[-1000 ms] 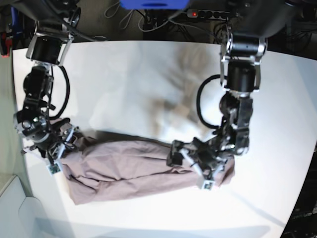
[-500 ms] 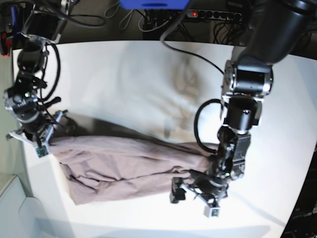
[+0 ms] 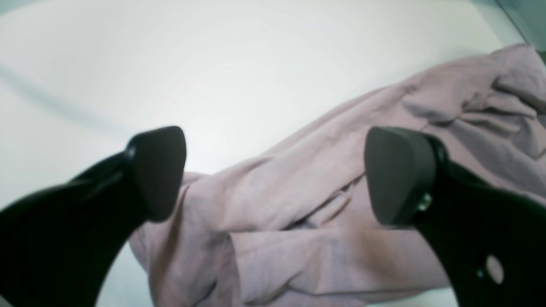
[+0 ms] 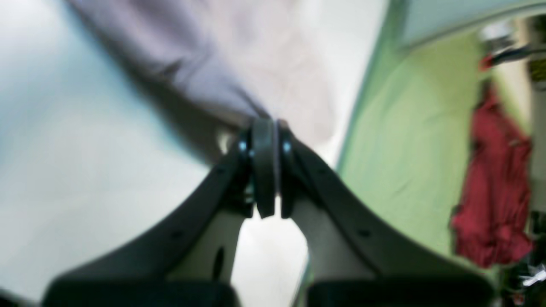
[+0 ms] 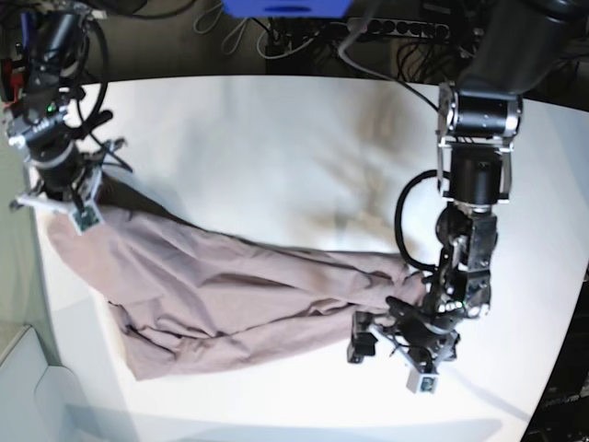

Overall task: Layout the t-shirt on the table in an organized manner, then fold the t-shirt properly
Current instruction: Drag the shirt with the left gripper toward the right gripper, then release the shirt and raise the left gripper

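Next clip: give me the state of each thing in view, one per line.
t-shirt: bunched and creased, stretched across the table, one end lifted off it by the right gripper, not yet laid flat.
right gripper: shut on the t-shirt's edge, near the table's edge.
left gripper: open, holding nothing, above the t-shirt's other end.
table: bears the t-shirt.

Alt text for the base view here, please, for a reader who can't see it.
The right gripper, shut on the t-shirt, lifts one end near the table edge. The left gripper hangs open beside the other end, holding nothing.
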{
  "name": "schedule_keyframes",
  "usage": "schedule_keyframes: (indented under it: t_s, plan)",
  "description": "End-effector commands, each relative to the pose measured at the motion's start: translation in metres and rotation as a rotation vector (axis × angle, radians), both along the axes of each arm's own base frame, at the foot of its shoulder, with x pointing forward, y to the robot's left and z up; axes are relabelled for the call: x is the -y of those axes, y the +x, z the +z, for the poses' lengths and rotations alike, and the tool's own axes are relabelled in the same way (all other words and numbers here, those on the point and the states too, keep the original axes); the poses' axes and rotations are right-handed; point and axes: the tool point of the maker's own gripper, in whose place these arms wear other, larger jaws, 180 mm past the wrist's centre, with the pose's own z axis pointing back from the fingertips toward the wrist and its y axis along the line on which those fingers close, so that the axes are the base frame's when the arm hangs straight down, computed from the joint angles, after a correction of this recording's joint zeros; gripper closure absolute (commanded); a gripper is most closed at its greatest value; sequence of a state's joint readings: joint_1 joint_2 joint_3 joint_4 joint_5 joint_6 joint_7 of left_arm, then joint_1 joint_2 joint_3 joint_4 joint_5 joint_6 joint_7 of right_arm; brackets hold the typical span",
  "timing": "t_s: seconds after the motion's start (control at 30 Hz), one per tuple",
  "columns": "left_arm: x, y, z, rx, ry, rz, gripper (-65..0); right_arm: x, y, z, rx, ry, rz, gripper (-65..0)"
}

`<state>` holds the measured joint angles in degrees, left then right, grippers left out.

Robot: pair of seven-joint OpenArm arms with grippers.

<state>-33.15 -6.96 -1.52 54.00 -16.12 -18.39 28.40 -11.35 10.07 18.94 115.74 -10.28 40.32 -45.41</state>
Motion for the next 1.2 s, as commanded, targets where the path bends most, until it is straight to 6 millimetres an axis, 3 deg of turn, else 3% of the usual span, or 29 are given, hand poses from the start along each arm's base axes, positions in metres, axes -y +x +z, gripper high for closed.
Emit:
schedule_keyframes:
  t_s: [0.0,0.1,0.2,0.3,0.4,0.53,0.7,0.9,1.07,1.17]
  plan:
    - [0.003,0.015,0.034,0.088,-0.02,-0.004,-65.0,0.001,0.003,0.01,0.04,-0.004,0.009,0.0]
    - [0.01,0.015,0.026,0.064,-0.027,-0.013,-65.0,0.011,-0.012,0.001,0.002,-0.017,-0.013,0.0]
    - [0.031,0.018,0.011,0.008,-0.057,-0.03,-65.0,0.021,-0.016,0.003,0.003,-0.025,-0.042,0.0]
    - [0.035,0.016,-0.019,-0.086,-0.058,-0.025,-65.0,0.03,-0.023,0.002,-0.008,-0.037,-0.065,0.0]
    - [0.04,0.018,-0.034,-0.111,-0.034,-0.025,-65.0,0.041,-0.032,0.0,-0.045,-0.086,-0.046,0.0]
    - [0.034,0.016,-0.05,-0.11,0.016,-0.014,-65.0,0.049,-0.04,-0.003,-0.071,-0.115,-0.037,0.0]
    - [0.026,0.015,-0.055,-0.103,0.054,-0.012,-65.0,0.058,-0.046,-0.001,-0.095,-0.161,-0.01,0.0]
    - [-0.003,0.01,-0.065,-0.121,0.09,0.021,-65.0,0.069,-0.047,0.002,-0.11,-0.205,0.002,0.0]
    - [-0.027,0.009,-0.063,-0.121,0.102,0.047,-65.0,0.075,-0.048,0.003,-0.111,-0.21,-0.014,0.0]
    - [-0.043,0.013,-0.048,-0.113,0.046,0.083,-65.0,0.074,-0.05,0.001,-0.103,-0.183,-0.044,0.0]
